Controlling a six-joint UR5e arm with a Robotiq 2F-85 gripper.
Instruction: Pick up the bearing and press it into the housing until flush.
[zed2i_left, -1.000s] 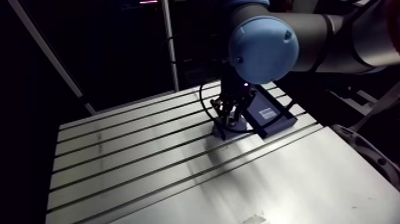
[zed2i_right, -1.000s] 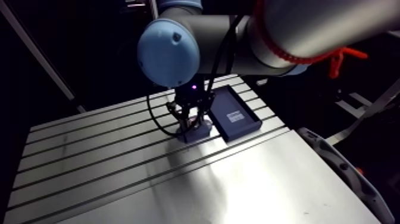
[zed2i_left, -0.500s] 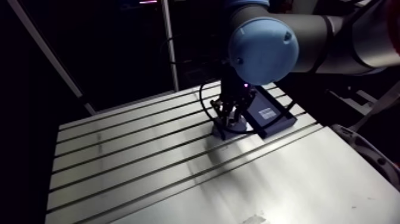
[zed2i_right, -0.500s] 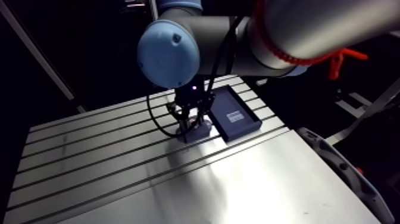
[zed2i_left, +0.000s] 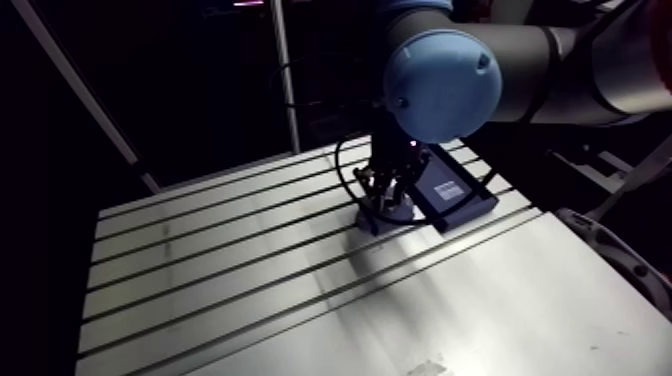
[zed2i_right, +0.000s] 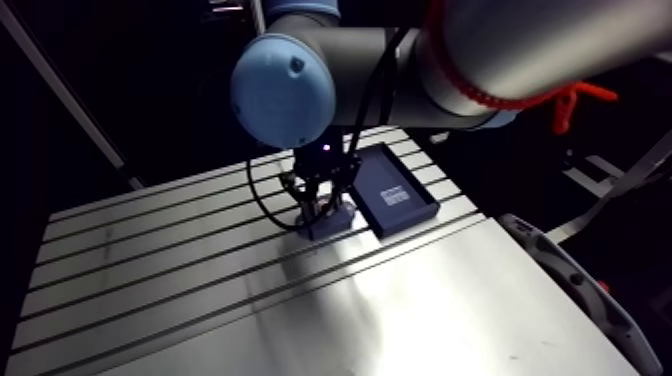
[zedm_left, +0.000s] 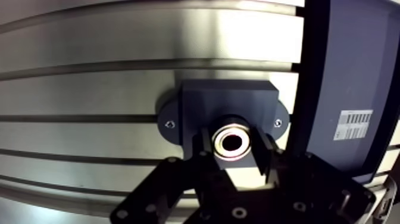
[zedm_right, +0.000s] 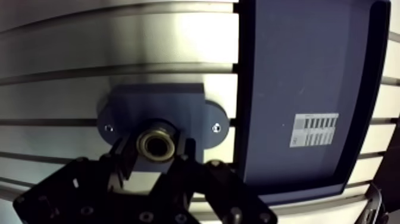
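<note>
The bearing (zedm_left: 233, 141), a small shiny metal ring with a dark bore, is pinched between my fingers (zedm_left: 266, 159), directly over the housing (zedm_left: 226, 98). The housing is a dark blue-grey block with an oval, two-screw flange, lying flat on the table (zedm_left: 89, 89).

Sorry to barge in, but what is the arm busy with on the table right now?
The robot arm's end effector is shut on a small silver metal ring bearing and holds it at the bore of a dark grey block-shaped housing, which sits on the slotted aluminium table. Whether the bearing is seated flush cannot be told from here. A dark blue shallow tray with a barcode label lies right beside the housing.
</note>
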